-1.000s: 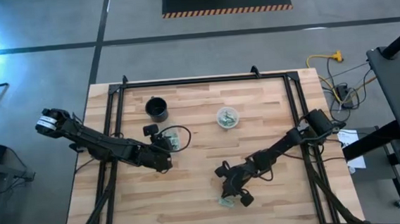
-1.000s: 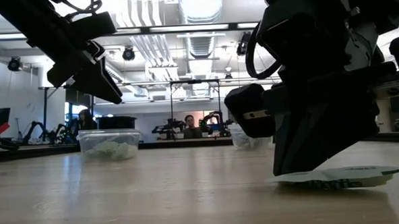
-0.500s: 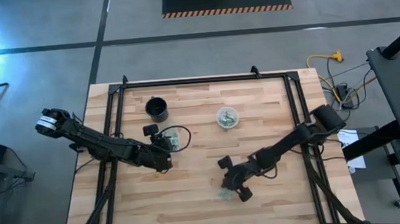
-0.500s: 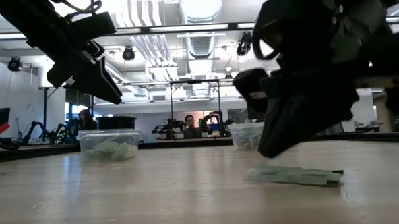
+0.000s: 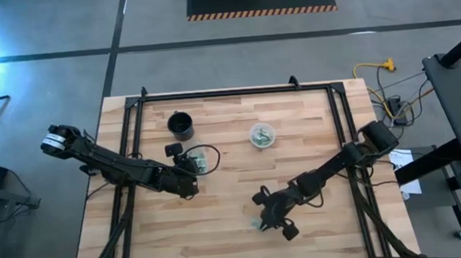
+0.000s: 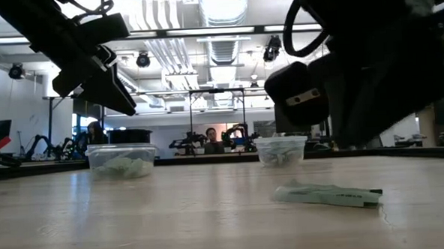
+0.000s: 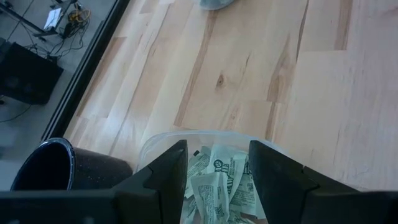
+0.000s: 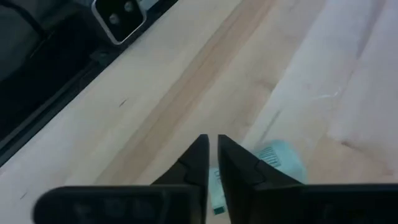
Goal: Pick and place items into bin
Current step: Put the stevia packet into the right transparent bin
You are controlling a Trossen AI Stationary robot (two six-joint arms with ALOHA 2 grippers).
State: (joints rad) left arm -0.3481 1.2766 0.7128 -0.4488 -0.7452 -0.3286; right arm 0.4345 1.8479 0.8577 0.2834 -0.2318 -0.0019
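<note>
One packet point(image 6: 326, 195) lies flat on the desk point(image 5: 222, 247) just under my right pincer point(image 8: 211, 140). The pincer hangs above it with its fingers drawn almost together, only a thin slit between them and nothing in it, so as I read it this piece is not yet picked up.

Around that pincer the wood is bare. There is free room on every side, though the front edge of the desk is not far behind it and the side rail point(image 5: 356, 185) runs close by its arm.

Further out, straight ahead of it, a small clear tub point(image 5: 262, 135) stands alone, with pale green pieces in it.

Off to the other side, my left pincer point(image 7: 217, 146) hovers with its fingers partly open and empty, directly over a second clear tub point(image 7: 155, 146) that holds many packets. I judge most of the sorting done.

Beyond that tub, a black cup point(image 5: 181, 125) stands close by, a thing to steer clear of.
</note>
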